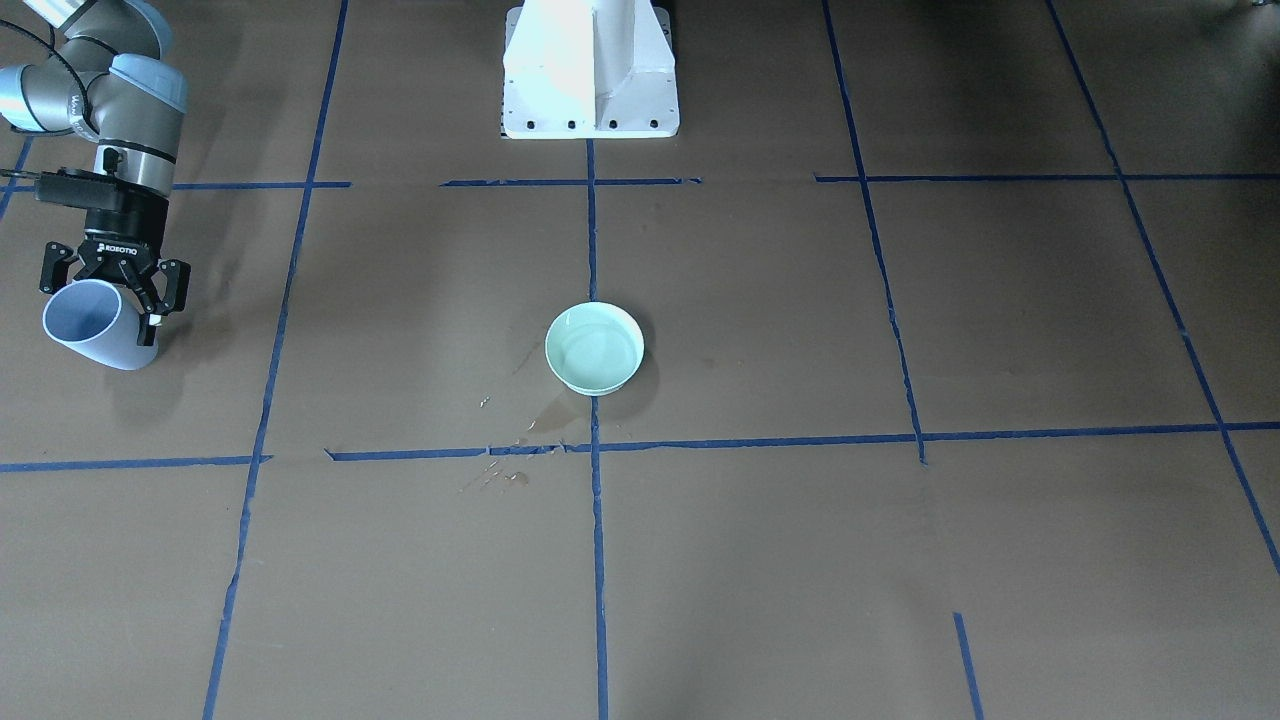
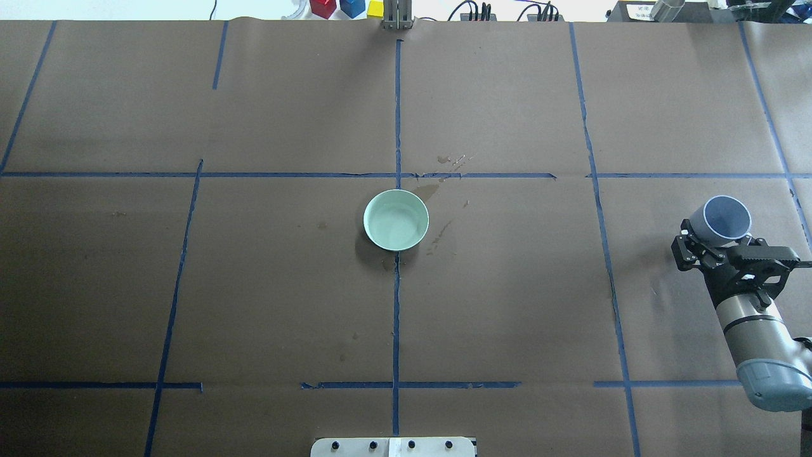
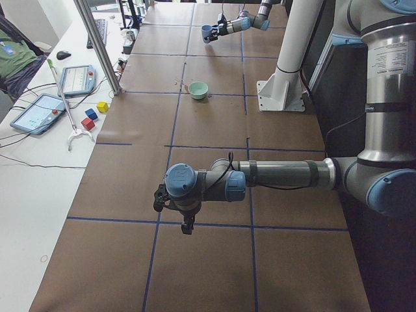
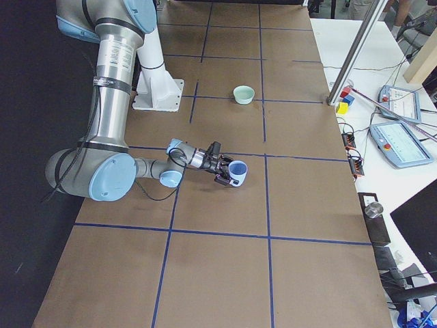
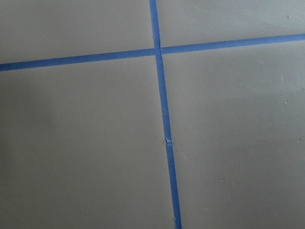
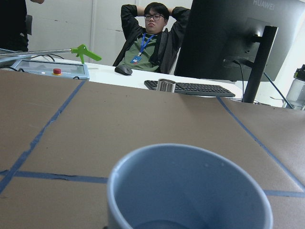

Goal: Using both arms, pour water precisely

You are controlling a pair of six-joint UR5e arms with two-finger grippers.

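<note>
My right gripper (image 2: 720, 244) is shut on a blue-grey cup (image 2: 727, 218) at the table's right side, tilted and held just above the paper. The cup also shows in the front view (image 1: 95, 328) and fills the right wrist view (image 6: 190, 191); I cannot tell what is in it. A pale green bowl (image 2: 396, 219) at the table's middle holds a little clear, glossy water (image 1: 592, 350). My left gripper (image 3: 185, 221) shows only in the left side view, high over bare paper, far from the bowl. It is open.
Wet spill marks (image 2: 438, 190) lie on the brown paper beside the bowl. The white pedestal (image 1: 590, 70) stands at the robot's edge. Coloured blocks (image 2: 346, 7), a metal post (image 3: 97, 45) and tablets (image 3: 39, 112) sit beyond the far edge.
</note>
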